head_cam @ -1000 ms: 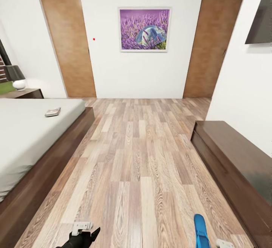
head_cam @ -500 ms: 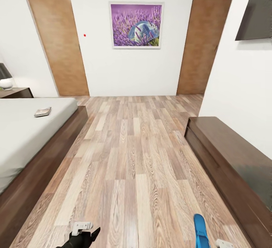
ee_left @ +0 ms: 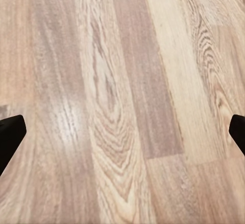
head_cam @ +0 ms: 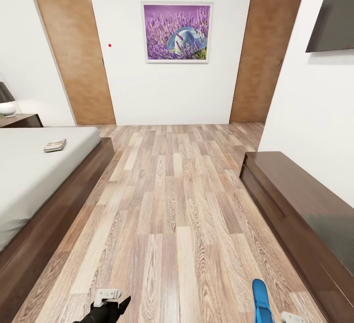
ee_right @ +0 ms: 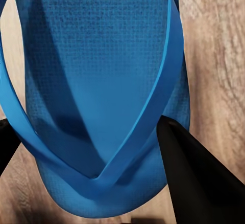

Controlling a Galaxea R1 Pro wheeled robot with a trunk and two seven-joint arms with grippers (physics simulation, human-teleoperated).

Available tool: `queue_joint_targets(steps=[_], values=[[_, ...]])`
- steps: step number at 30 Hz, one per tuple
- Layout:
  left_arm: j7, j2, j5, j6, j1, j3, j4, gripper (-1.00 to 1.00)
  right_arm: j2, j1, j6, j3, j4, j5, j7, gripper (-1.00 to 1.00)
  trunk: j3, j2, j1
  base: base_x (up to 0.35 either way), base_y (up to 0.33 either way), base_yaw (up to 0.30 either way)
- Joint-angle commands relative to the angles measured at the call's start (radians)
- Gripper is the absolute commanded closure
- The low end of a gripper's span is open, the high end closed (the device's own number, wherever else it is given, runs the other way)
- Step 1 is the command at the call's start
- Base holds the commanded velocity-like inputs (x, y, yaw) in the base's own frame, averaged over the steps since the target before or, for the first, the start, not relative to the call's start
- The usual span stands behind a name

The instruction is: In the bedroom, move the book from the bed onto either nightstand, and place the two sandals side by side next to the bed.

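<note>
One bright blue sandal [head_cam: 261, 299] hangs at the bottom right of the head view, over the wood floor. My right gripper [ee_right: 84, 127] is shut on it, and its dark fingers [ee_right: 194, 183] flank the sole [ee_right: 97, 70] and straps. My left gripper [head_cam: 117, 306] is low at the bottom left over bare planks, open, with nothing between its fingertips [ee_left: 10, 134]. The book [head_cam: 55, 145] lies on the off-white bed [head_cam: 29, 175] at the left, near its far corner. A dark nightstand [head_cam: 22, 120] stands beyond the bed.
A long low dark bench [head_cam: 300, 205] runs along the right wall under a wall screen [head_cam: 334, 18]. Two wooden doors [head_cam: 73, 47] and a purple picture [head_cam: 177, 32] are on the far wall. A lamp [head_cam: 7, 102] stands on the nightstand. Wood floor [head_cam: 177, 205] stretches between bed and bench.
The whole head view shifted left and slightly up a second ago, so the camera moved; it has been still since. The sandal stays in my right gripper.
</note>
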Motion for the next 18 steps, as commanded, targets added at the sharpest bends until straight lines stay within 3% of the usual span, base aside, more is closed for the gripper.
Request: queue_joint_targets(steps=[1,6,18], values=[[-0.007,0.0,0.008,0.001,-0.001,0.002,0.001,-1.0,0.0,0.0,0.005,-0.001,0.0,-0.007,0.003,1.0,-0.001,0.0,0.0,0.0,0.0,0.0],[-0.007,-0.007,0.007,0.001,-0.001,0.003,0.001,-1.0,0.0,0.0,0.005,-0.001,0.0,-0.008,0.003,1.0,-0.001,0.0,0.0,0.084,0.0,0.0],[-0.005,-0.013,0.008,0.001,-0.001,0.004,0.002,-1.0,0.0,0.0,0.005,-0.001,0.0,-0.008,0.003,1.0,-0.001,0.0,0.0,0.3,0.0,0.0]])
